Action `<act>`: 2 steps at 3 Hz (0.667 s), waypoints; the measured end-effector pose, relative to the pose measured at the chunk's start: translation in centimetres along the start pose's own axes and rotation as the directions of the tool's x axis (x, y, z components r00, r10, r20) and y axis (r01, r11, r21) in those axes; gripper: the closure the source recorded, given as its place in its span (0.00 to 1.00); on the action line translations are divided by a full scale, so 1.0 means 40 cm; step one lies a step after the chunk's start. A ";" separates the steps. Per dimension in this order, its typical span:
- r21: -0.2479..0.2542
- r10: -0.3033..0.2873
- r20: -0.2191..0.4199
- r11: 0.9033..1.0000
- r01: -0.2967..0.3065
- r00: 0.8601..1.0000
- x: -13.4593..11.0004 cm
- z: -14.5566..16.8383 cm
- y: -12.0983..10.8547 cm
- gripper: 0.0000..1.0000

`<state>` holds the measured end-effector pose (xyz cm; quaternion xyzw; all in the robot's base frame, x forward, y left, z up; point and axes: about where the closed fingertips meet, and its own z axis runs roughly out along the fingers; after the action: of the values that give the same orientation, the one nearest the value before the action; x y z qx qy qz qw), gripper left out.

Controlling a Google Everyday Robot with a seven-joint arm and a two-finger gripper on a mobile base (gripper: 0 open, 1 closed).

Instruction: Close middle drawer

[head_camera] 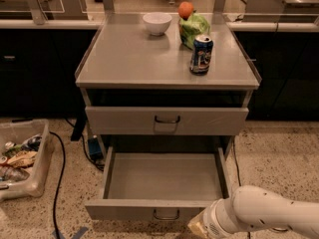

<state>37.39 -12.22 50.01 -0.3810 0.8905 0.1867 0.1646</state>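
The middle drawer [164, 182] of the grey metal cabinet [164, 66] is pulled far out and is empty inside. Its low front [124, 210] faces me, with a small dark loop handle [166, 214]. The top drawer [167, 121] above it is pushed in. My white arm [269, 213] comes in from the bottom right. My gripper [199, 228] is at the frame's lower edge, just in front of the right end of the drawer front, and is mostly in view.
On the cabinet top stand a white bowl [157, 23], an orange [185, 9], a green bag [195, 28] and a soda can [201, 54]. A clear bin of clutter [20, 156] sits on the floor at left, with a black cable [60, 173] beside it.
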 end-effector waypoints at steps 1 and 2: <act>0.000 0.000 0.000 1.000 0.000 1.000 0.000 0.000 0.000 1.00; 0.006 0.020 -0.034 1.000 -0.019 0.999 0.026 0.003 -0.004 1.00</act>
<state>36.84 -12.89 49.41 -0.3749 0.8974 0.1792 0.1487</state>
